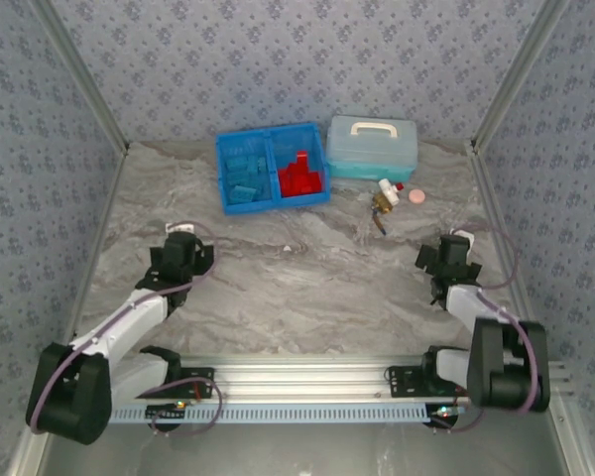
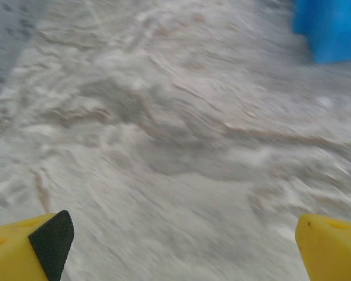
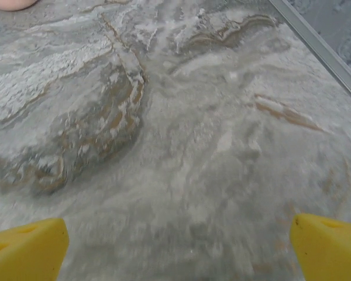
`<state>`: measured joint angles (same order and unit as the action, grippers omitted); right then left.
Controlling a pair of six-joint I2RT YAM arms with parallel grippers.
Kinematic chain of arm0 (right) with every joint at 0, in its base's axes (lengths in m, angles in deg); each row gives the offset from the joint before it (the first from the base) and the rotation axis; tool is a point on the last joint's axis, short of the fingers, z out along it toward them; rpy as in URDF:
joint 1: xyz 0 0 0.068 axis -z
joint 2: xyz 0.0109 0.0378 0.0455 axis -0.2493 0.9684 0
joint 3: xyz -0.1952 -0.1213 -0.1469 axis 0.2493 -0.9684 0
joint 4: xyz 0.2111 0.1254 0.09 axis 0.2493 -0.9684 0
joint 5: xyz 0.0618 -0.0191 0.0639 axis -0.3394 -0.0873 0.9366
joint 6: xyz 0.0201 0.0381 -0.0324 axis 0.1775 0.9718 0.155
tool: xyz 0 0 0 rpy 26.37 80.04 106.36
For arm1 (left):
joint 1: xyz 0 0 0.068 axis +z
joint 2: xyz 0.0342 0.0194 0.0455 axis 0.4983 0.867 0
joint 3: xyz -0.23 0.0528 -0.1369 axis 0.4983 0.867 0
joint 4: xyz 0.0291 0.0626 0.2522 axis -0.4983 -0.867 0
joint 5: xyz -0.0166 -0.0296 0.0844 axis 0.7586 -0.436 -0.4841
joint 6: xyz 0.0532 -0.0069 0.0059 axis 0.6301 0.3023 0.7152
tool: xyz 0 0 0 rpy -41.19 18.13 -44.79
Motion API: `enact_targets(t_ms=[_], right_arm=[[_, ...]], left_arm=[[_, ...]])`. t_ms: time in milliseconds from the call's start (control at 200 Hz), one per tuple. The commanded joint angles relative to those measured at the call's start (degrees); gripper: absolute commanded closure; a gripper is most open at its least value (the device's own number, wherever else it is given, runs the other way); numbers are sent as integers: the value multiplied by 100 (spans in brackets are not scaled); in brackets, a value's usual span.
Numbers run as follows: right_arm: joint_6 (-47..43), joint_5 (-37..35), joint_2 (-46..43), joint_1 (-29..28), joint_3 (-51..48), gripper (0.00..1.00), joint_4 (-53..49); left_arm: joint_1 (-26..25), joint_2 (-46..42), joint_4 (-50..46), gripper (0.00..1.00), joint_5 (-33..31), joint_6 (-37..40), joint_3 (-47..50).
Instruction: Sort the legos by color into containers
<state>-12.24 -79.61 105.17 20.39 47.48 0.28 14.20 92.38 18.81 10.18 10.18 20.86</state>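
Observation:
The bright blue tray stands at the back centre of the table, split into two containers. Light blue legos lie in its left compartment and red legos in its right one. My left gripper hangs over the left side of the marble table, well in front of the tray, open with nothing between its yellow fingers; a corner of the tray shows at the top right of the left wrist view. My right gripper is open over bare table at the right, its fingers wide apart.
A pale-blue lidded case with a white handle sits right of the tray. A brass-and-white fitting and a pink disc lie in front of it. Patterned walls close in the table on three sides. A metal rail borders the right edge.

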Motion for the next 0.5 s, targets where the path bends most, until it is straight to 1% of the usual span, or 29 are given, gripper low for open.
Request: enact_targets(t_ms=[0, 30, 55, 70, 75, 90, 135, 155, 170, 185, 230, 250, 300, 320, 330, 355, 390, 425, 455, 460, 480, 495], right_arm=[[-399, 452, 614, 18, 179, 0, 2210], [-283, 584, 919, 52, 286, 0, 2305], [-442, 676, 1157, -33, 443, 0, 2470], [-551, 633, 1200, -142, 605, 0, 2314], [-590, 621, 1207, -162, 605, 0, 2020], [-698, 602, 1246, -285, 753, 0, 1798], [-1160, 653, 1552, -614, 665, 0, 2538], [-1190, 500, 1485, -691, 657, 0, 2390], [-1145, 522, 1421, -654, 659, 0, 2222], [-1100, 669, 1408, -570, 626, 0, 2344], [-964, 1151, 1385, -317, 389, 0, 2772], [-946, 1245, 1439, -279, 243, 0, 2990], [-1071, 1185, 1666, -384, -26, 0, 3740], [-1076, 1056, 1631, -427, 20, 0, 3607], [-1076, 992, 1587, -439, 67, 0, 3435], [-1076, 907, 1547, -474, 128, 0, 3220], [-1119, 893, 1626, -506, 49, 0, 3562], [-1129, 913, 1565, -516, 109, 0, 3362], [-1161, 1134, 1559, -467, 164, 0, 3230], [-1181, 1286, 1566, -445, 180, 0, 3207], [-1212, 1501, 1563, -407, 202, 0, 3152], [-1218, 1540, 1563, -395, 205, 0, 3135]], left_arm=[[276, 272, 1979, 1, 202, 676, 194], [460, 448, 2158, 1, 451, 623, 236], [643, 632, 2221, 1, 676, 553, 217], [752, 744, 2263, 1, 806, 524, 212], [773, 782, 2297, 1, 840, 513, 212], [858, 883, 2382, 1, 924, 504, 210], [1025, 1294, 2944, 1, 1106, 544, 315], [1096, 1400, 2999, 1, 1170, 540, 245], [1127, 1436, 2841, 1, 1273, 577, 148], [1162, 1487, 2882, 1, 1380, 638, 105], [1255, 1725, 3618, 1, 1573, 709, 212], [1341, 1871, 3926, 1, 1728, 729, 259], [1655, 2294, 3955, 1, 1974, 449, 103], [1775, 2513, 4085, 1, 2143, 338, 77], [1833, 2612, 4308, 1, 2274, 330, 108], [1887, 2671, 4618, 1, 2518, 379, 226], [1855, 2646, 4552, 1, 2501, 422, 268], [1845, 2669, 4557, 1, 2485, 426, 257], [1839, 2650, 4503, 1, 2465, 432, 241], [1835, 2649, 4498, 1, 2460, 437, 235], [1819, 2657, 4500, 1, 2432, 444, 230], [1803, 2668, 4502, 1, 2403, 457, 234]])
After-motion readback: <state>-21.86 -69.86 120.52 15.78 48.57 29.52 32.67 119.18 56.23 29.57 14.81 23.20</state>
